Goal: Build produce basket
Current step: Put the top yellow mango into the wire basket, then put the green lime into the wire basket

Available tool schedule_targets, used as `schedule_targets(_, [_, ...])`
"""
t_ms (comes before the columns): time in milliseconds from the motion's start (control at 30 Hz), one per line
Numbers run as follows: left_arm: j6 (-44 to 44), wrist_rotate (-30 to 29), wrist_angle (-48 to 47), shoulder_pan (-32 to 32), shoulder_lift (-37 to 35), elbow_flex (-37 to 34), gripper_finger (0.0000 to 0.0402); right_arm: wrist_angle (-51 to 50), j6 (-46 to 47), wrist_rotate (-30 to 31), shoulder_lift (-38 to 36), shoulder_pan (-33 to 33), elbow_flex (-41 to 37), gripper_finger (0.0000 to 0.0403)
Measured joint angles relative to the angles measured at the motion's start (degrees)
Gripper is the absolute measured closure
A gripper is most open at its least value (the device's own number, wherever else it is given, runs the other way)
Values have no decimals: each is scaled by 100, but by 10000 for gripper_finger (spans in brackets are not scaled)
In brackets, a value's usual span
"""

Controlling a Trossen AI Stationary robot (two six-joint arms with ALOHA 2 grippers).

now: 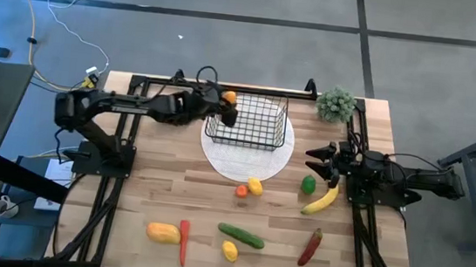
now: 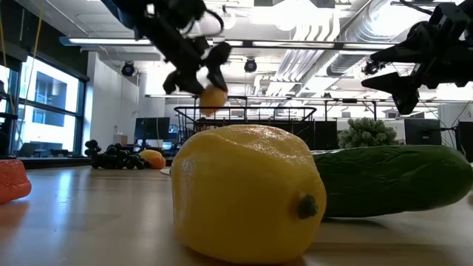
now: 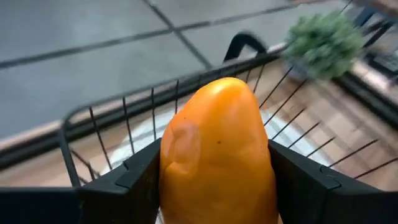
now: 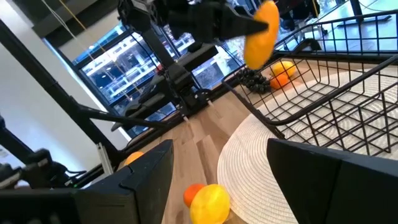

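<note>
— Claw on the left (image 1: 229, 103): where was it?
— Reaching in from the table's (image 1: 163, 188) left edge, arm stretched nearly level, it hung at the left rim of the basket (image 1: 252, 122), clamped on an orange mango (image 3: 217, 155) held above the table.
— And the basket?
— It sat on a white disc (image 1: 244, 156) near the far edge.
— The right claw (image 1: 318, 161)?
— Its fingers were spread apart, empty, just above a green pepper (image 1: 308, 184) and a banana (image 1: 321, 200) on the table's right side.
</note>
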Motion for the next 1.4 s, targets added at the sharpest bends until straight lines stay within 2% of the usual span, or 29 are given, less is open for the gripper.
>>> schedule_targets(367, [-484,25,5,2,644,-2,171,2,0,0,0,-1,0,162])
schedule_targets(633, [-744,335,0,2,660,-2,160,2,7,2,0,-1,-2,162])
schedule_targets(933, [-758,372,-8,2,660,-2,143,4,0,2,0,0,-2,162])
schedule_targets(1267, [-600,891,-3,187,646,-1,113,4,2,2,0,0,0,162])
schedule_targets(1400, [-584,1231,16,336,636,2,100,4,471,2,-1,0,-2,162])
